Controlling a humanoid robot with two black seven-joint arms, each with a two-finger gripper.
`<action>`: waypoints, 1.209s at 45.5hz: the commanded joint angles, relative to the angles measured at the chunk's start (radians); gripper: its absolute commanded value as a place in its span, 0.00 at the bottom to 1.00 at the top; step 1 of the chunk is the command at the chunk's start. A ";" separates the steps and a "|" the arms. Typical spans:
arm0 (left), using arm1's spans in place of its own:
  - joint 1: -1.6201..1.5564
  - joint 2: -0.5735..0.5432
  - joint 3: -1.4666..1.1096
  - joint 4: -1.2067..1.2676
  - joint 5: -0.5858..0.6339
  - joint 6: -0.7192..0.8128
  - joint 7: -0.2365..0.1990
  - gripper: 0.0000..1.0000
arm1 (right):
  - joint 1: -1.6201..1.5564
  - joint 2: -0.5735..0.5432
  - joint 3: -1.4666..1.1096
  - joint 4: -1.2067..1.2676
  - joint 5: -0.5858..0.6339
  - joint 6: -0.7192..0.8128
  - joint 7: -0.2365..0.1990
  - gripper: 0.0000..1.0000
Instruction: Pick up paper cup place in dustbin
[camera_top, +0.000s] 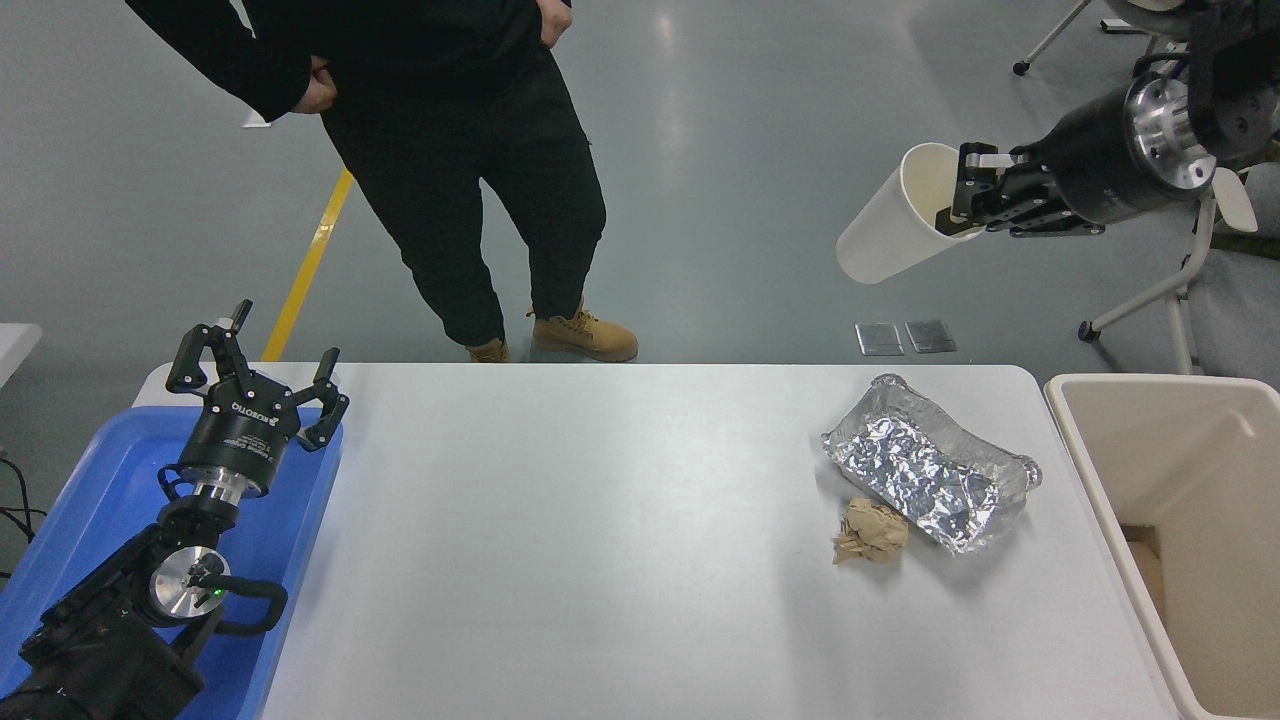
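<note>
**Paper cup aloft, pinched by its rim, and the bin not yet under it**

The paper cup (893, 228) hung high in the air, tilted well over, its closed bottom angled down and away from the right gripper (968, 200) and its cream mouth turned toward the wrist. The claw was closed nearly all the way on the cup's rolled rim: one finger reached inside the mouth, the other pressed the outer wall, and only that thin paper edge sat between them. Nothing else touched the claw.

That was the risk, in my judgement. A rim pinch on light paper gave little to hang on to; a quick swing or a jolt could have twisted the cup out of the fingers or crushed the lip. And a drop here would have missed: the dustbin (1100, 470) stood below the claw and off toward the arm's own side, not under the cup at all. Below and nearer to the robot than the claw lay the foil tray (930, 478) with a crumpled brown paper wad (870, 530) touching its near edge, so a fall could have landed on the floor or among them.

The left gripper (257, 372) sat parked far across from the claw, fingers spread, over the blue tray (90, 470). A person (450, 150) stood at the table's far side.
</note>
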 joint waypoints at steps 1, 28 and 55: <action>0.000 -0.001 0.000 0.000 0.000 0.000 0.000 0.98 | -0.197 0.013 0.011 -0.309 0.003 -0.073 0.000 0.00; 0.000 0.001 0.000 -0.001 0.000 0.000 0.000 0.98 | -0.849 0.176 0.121 -1.096 0.273 -0.248 -0.013 0.00; 0.000 -0.001 0.000 0.000 0.000 0.000 0.000 0.98 | -1.240 0.308 0.287 -1.175 0.429 -0.483 -0.088 0.00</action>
